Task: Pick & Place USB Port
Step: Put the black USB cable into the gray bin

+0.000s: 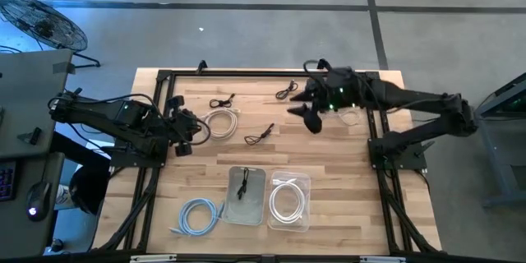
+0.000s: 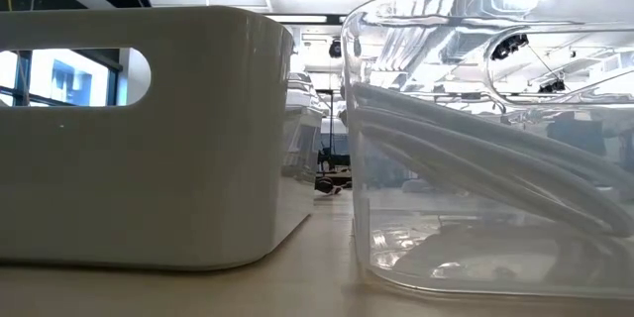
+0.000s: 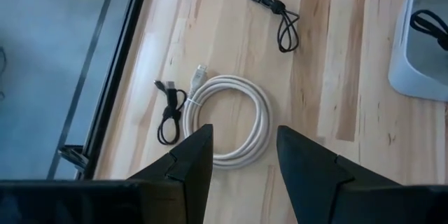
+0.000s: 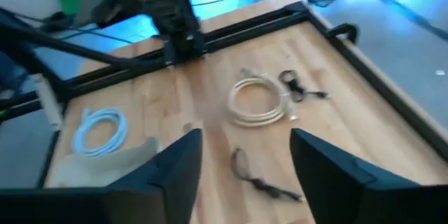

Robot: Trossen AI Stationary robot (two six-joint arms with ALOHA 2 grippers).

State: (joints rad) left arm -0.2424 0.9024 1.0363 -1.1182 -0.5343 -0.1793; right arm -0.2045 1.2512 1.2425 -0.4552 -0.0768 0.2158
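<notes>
Three short black USB cables lie loose on the table: one [image 1: 220, 101] by the far-left side, one [image 1: 286, 91] at the far edge, one [image 1: 260, 134] in the middle. A fourth black cable [image 1: 243, 187] lies in the white bin [image 1: 246, 210]. My left gripper [image 1: 191, 129] is open, hovering beside a white coiled cable [image 3: 231, 119] next to a black cable [image 3: 168, 108]. My right gripper [image 1: 306, 115] is open, above the table's far middle, looking toward the middle black cable [image 4: 259, 178].
A clear bin [image 1: 289, 201] holding a white coiled cable stands right of the white bin near the table's near edge. A blue coiled cable [image 1: 200, 215] lies left of the bins. A black frame rail [image 1: 156, 115] runs along the table's sides.
</notes>
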